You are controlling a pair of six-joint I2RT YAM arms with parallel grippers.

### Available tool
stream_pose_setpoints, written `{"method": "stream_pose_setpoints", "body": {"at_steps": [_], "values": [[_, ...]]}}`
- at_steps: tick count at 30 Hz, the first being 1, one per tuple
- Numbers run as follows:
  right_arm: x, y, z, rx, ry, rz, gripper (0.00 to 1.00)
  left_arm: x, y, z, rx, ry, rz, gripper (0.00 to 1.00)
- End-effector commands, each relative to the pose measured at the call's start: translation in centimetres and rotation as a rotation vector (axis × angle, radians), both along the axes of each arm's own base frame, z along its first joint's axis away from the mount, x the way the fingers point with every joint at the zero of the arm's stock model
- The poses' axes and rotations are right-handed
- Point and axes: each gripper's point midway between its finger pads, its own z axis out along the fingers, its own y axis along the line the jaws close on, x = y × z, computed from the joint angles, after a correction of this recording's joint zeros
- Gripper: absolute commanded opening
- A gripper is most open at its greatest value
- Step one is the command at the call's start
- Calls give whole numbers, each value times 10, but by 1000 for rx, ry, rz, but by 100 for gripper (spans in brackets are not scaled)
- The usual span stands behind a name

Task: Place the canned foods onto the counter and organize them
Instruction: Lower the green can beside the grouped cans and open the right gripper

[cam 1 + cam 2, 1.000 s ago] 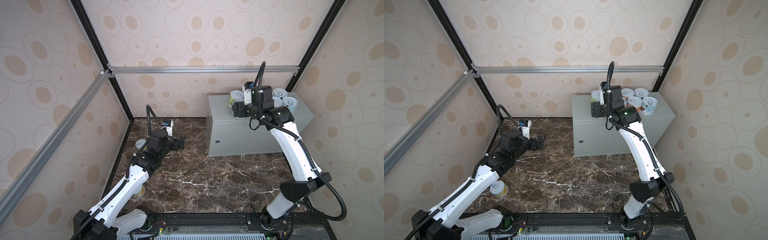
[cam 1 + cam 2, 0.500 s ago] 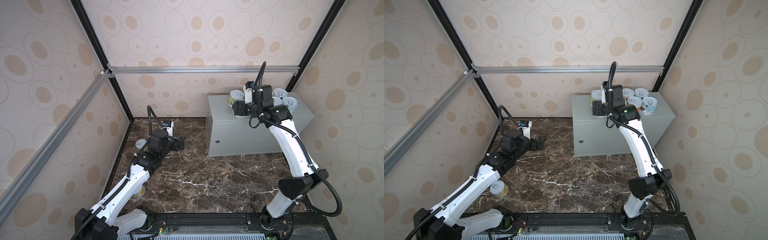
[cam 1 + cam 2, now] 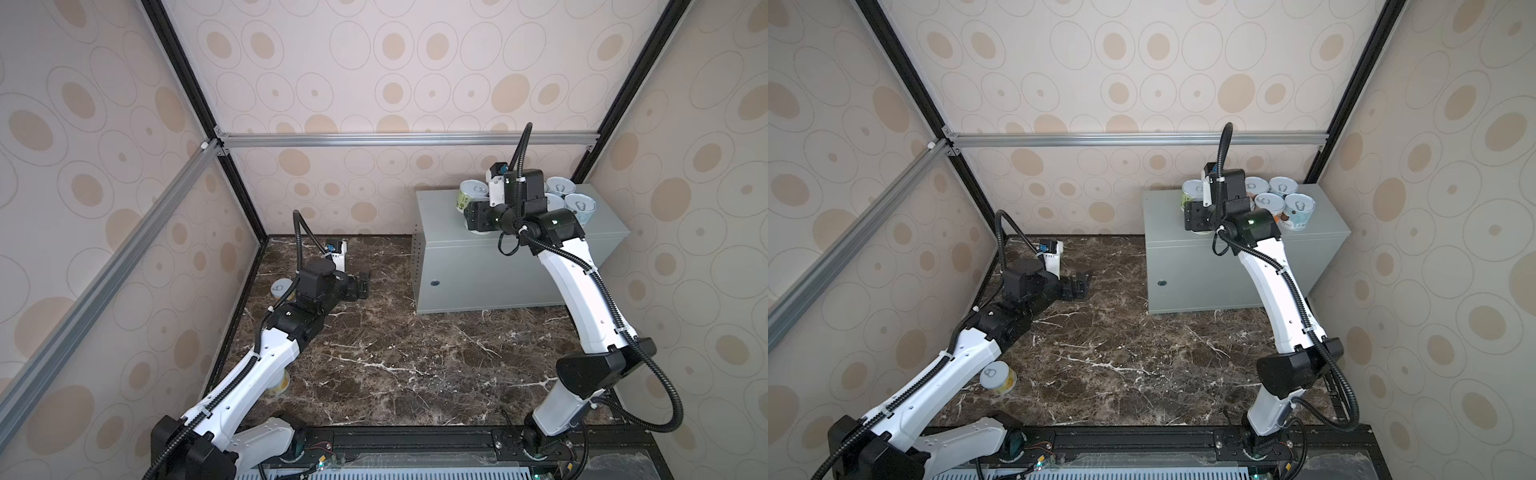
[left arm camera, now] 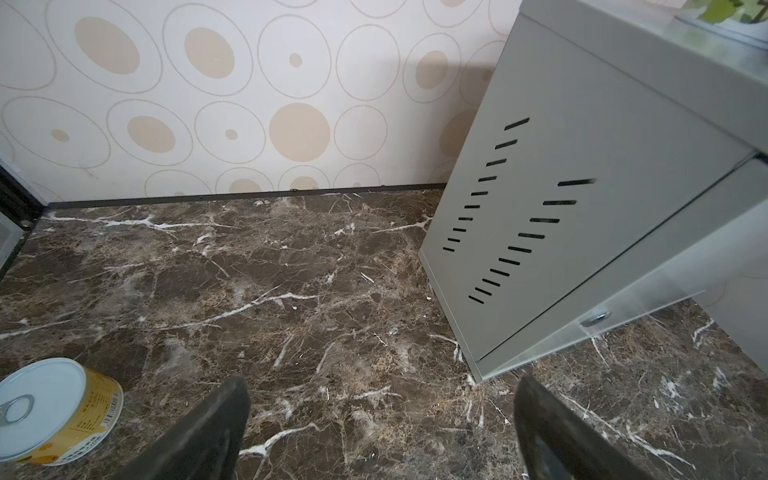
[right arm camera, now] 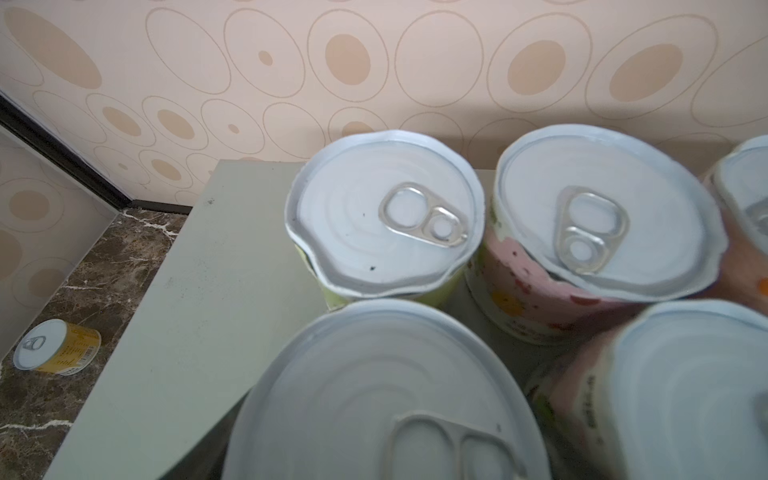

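Note:
The counter (image 3: 457, 257) (image 3: 1183, 257) is the grey cabinet at the back right. Several canned foods stand on its top: a green one (image 3: 471, 195) (image 5: 382, 220), a pink one (image 5: 602, 220) and light blue ones (image 3: 1299, 210). My right gripper (image 3: 478, 218) (image 3: 1198, 216) is over the top's left part, shut on a can whose lid (image 5: 374, 395) hides its fingers. Two yellow cans stay on the marble floor, one (image 4: 54, 411) (image 3: 282, 286) (image 5: 56, 349) left of my left gripper (image 4: 380, 399) (image 3: 363, 284), one (image 3: 998, 376) beside the left arm. The left gripper is open and empty.
The counter's slotted side (image 4: 519, 216) stands right of the left gripper. The dark marble floor (image 3: 415, 353) lies between the arms. Patterned walls and black frame posts (image 3: 237, 195) close the cell. Bare grey top (image 5: 199, 291) lies left of the cans.
The right gripper has shifted slightly rightward over the counter with the can still in its jaws. The left arm has barely moved.

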Motion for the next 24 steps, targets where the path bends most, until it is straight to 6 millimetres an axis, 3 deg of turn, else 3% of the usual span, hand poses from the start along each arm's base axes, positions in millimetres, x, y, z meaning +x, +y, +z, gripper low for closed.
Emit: {"method": "stream_pose_setpoints", "body": {"at_steps": [1, 7, 14, 24], "values": [[-2, -2, 32, 29, -88, 0, 80, 3, 1, 4, -17, -14, 5, 99], [-8, -5, 43, 33, -115, -1, 88, 3, 2, 4, -18, -13, 9, 99], [-19, -6, 62, 52, -151, 9, 90, 3, 4, 5, -26, -10, 20, 99], [-54, -6, 96, 97, -229, 71, 95, -4, 9, 16, -63, -19, 42, 99]]}}
